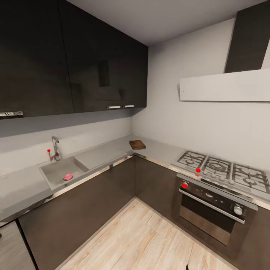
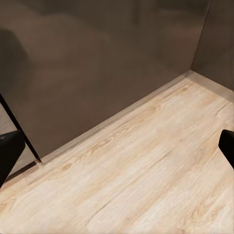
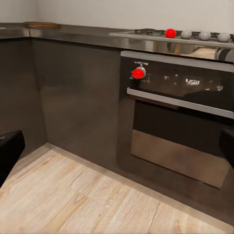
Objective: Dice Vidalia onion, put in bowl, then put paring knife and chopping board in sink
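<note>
Well apart: Vidalia onion [image 1: 68,177], left claw [image 2: 117,151].

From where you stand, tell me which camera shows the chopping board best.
The head view: the chopping board lies whole on the countertop in the corner, right of the sink. The right wrist view catches it edge-on as a thin brown strip on the far counter. The left wrist view looks at cabinet fronts and floor.

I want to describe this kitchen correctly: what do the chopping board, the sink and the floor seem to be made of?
Chopping board: probably wood, brown and matte. Sink: grey with a dull sheen, likely brushed steel, though the render leaves it open. Floor: pale planks with visible grain, so wood or wood-look laminate.
</note>
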